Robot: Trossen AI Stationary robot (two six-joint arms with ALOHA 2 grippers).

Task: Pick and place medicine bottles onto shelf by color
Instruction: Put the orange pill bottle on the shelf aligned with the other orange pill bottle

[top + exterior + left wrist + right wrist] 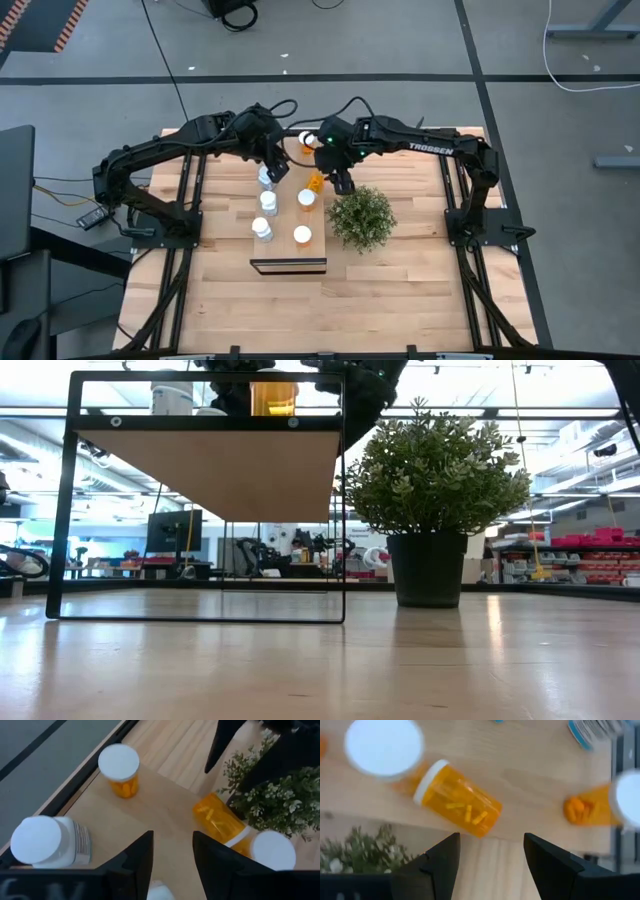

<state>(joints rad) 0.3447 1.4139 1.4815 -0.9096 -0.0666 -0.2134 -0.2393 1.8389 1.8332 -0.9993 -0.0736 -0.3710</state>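
Right gripper (343, 184) is hanging with its jaws wide and nothing between them, pointing down at the far right corner of the shelf (285, 215), just beside the plant (361, 218). Its arm is reaching in from the right side of the table (400, 290), bent at the elbow. In the right wrist view this gripper (491, 852) is looking down at a tipped orange bottle (457, 802), which is lying on its side on the shelf, just ahead of the fingertips and not touching them.

Left gripper (277, 166) is hovering over the far left corner of the shelf, and its arm is stretching in from the left side in a long bend. A white bottle (266, 179) is standing right below it. This gripper is standing free of the bottle.

Going from the near dark edge of the shelf to the far end, the bottles are standing in two columns. On the left side three white bottles are showing: the front one (262, 229), the middle one (269, 202) and the one under the left gripper. On the right side four orange bottles are showing: the front one (302, 237), the middle one and the far one are standing upright, and the tipped one (314, 182) is lying between the middle one and the far one. So seven bottles are resting on the shelf.

At the far end of the shelf, between the two wrists, an upright orange (305, 150) bottle with a white cap is showing.
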